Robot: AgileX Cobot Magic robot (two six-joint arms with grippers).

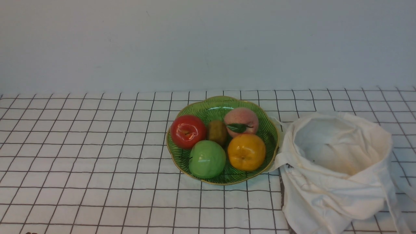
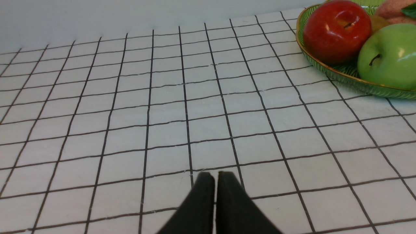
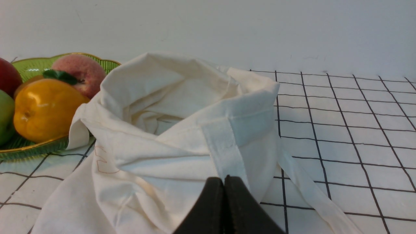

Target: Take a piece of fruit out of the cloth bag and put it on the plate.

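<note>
The kiwi [image 1: 217,132] lies on the plate [image 1: 224,103], mid-dish among a red apple [image 1: 188,131], green apple [image 1: 207,159], peach [image 1: 241,121] and orange fruit [image 1: 246,152]. The task therefore appears complete. The bag [image 1: 334,195] stands right of the plate, mouth open; no contents show. The left gripper [image 2: 215,175] and right gripper [image 3: 224,180] are both clenched and empty, clear of the fruit.

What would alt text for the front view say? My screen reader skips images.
A green scalloped plate on a grid-patterned tablecloth holds five fruits: a red apple, green apple, orange fruit, pink peach and small brown kiwi. A rumpled cream cloth bag sits open beside it, on the right.
</note>
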